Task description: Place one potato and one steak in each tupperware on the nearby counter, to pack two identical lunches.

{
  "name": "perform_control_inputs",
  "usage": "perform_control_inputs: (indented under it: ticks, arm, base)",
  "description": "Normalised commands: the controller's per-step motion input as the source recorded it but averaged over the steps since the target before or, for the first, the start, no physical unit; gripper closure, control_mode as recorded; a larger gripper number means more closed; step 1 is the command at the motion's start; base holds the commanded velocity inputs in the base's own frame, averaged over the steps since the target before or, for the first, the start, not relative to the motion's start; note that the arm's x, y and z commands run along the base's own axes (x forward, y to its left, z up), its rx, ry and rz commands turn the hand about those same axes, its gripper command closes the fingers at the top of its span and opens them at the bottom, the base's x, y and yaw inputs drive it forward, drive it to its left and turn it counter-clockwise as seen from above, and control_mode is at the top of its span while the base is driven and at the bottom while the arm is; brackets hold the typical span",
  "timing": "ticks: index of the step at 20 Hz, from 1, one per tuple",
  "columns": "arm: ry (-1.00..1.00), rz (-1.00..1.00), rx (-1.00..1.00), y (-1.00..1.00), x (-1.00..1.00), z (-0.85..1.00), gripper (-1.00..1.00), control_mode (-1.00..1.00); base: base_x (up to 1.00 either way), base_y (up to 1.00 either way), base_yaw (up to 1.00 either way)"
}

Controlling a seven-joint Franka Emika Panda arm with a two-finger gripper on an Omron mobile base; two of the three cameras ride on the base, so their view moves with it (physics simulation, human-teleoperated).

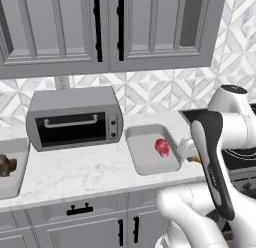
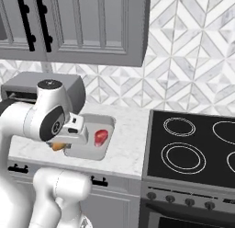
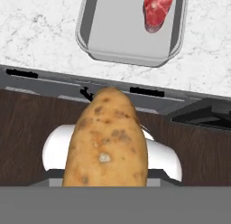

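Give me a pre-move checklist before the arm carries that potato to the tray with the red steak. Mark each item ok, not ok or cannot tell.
1. Potato held in the gripper: ok, it sits right at the hand, jaws shut on it.
2. Grip firm enough for the carry: cannot tell, the potato hides the fingertips.
3. Target tupperware has room: ok, bare floor beside the red steak.
4. Potato over the tray: not ok, in the hand view it hangs off the counter edge, above the dark floor.
5. Toaster oven clear of the path: ok, it stands left of the tray.
6. Second tupperware: holds the brown steak; any potato there, cannot tell.
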Motion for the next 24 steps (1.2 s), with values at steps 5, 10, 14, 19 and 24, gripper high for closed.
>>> perform_control_inputs:
  ticks: [5, 10, 14, 19, 24]
  arm:
    - [0.00, 0.00, 0.00, 0.00, 0.00, 0.00, 1.00, 1.00]
    - [0.00, 0.00, 0.00, 0.04, 0.41, -0.02, 1.00, -1.00]
    - [0.05, 0.00, 0.00, 0.20, 1.00, -0.24, 1.00, -1.00]
    - [0.23, 0.00, -0.01, 0.31, 1.00, -0.52, 1.00, -1.00]
    - [0.36, 0.00, -0.08, 0.24, 1.00, -0.79, 1.00, -1.00]
  base:
    - [0.25, 0.17, 0.00]
    - [0.02, 0.00, 0.00]
    - [0.00, 0.00, 0.00]
    - [0.00, 0.00, 0.00]
    - [0.00, 0.00, 0.00]
